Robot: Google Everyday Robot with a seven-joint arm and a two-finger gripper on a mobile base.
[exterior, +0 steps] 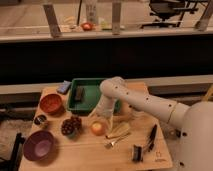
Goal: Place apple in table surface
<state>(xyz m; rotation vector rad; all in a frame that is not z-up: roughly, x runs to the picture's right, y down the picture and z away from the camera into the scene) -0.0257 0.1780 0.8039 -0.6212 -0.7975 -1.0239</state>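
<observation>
The apple (97, 129), small, round and orange-yellow, is on the light wooden table surface (85, 155), just right of the dark grape cluster (71, 126). My gripper (101, 119), at the end of the white arm coming in from the right, is directly above the apple, open, with a gap between them. The apple rests on the wood.
A green tray (92, 102) holding a dark block (79, 93) lies behind the gripper. An orange bowl (51, 103), a small dark cup (40, 120) and a purple bowl (39, 146) stand at the left. A pale yellow item (119, 131), a fork (116, 142) and black utensils (151, 137) lie to the right.
</observation>
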